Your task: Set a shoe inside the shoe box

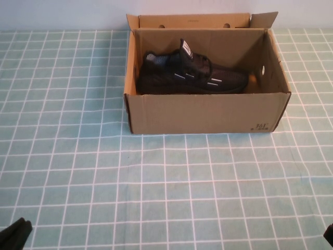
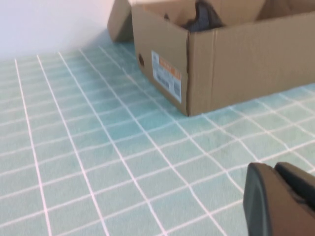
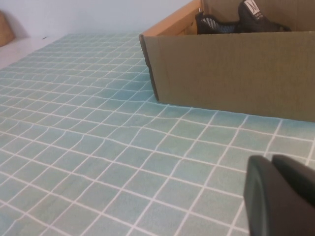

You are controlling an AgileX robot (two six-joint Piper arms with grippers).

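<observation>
The black shoe [image 1: 191, 74] lies on its side inside the open brown shoe box [image 1: 208, 117] at the table's far middle, toe toward the right. Parts of it show over the box walls in the left wrist view [image 2: 204, 17] and the right wrist view [image 3: 246, 19]. My left gripper [image 1: 14, 234] is shut and empty at the near left corner, far from the box; it also shows in the left wrist view [image 2: 276, 196]. My right gripper [image 1: 329, 234] is shut and empty at the near right edge; it also shows in the right wrist view [image 3: 275, 191].
A green cloth with a white grid [image 1: 156, 182] covers the table. The box flaps stand up at the back [image 1: 192, 21]. A white label with orange print [image 2: 166, 76] is on the box's left end. A pale wall runs behind.
</observation>
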